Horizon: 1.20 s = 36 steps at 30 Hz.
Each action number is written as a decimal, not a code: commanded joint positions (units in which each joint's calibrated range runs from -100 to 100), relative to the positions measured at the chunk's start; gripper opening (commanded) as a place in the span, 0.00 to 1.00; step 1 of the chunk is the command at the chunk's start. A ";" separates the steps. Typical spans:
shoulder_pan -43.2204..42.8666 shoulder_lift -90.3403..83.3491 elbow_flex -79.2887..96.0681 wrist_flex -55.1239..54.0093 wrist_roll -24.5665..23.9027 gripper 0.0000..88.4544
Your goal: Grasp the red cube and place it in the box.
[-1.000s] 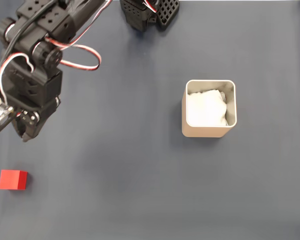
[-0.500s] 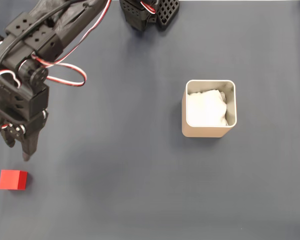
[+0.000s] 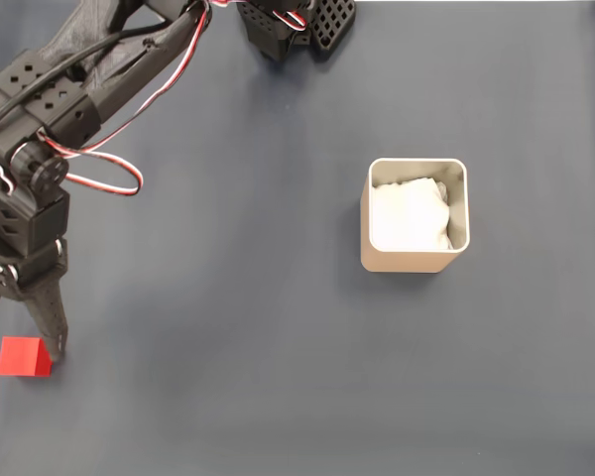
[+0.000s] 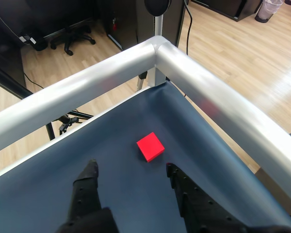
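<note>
The red cube [image 3: 24,357] lies on the dark blue mat near the left edge of the fixed view. My gripper [image 3: 22,327] hangs just above and beside it, one fingertip [image 3: 56,349] close to the cube's right side. In the wrist view the cube [image 4: 150,146] sits just ahead of the open gripper [image 4: 131,166], nearer the right finger [image 4: 177,177], and nothing is between the fingers. The beige box [image 3: 407,261] with white padding [image 3: 409,213] stands far to the right, apart from the arm.
The arm's base [image 3: 297,25] stands at the top edge. Red and white cables [image 3: 109,169] loop off the arm. In the wrist view a silver table rail [image 4: 208,97] and its corner run just beyond the cube. Open mat lies between cube and box.
The arm has swung down and to the left, bringing the gripper from well above the cube to right beside it. Cube and box have not moved.
</note>
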 commanded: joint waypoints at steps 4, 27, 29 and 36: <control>0.47 3.66 -7.79 -0.28 -1.22 0.47; 1.96 17.33 -13.08 -13.58 -2.00 0.50; 2.03 17.76 -13.08 -14.56 -2.34 0.50; 2.10 18.97 -13.35 -15.14 -2.64 0.50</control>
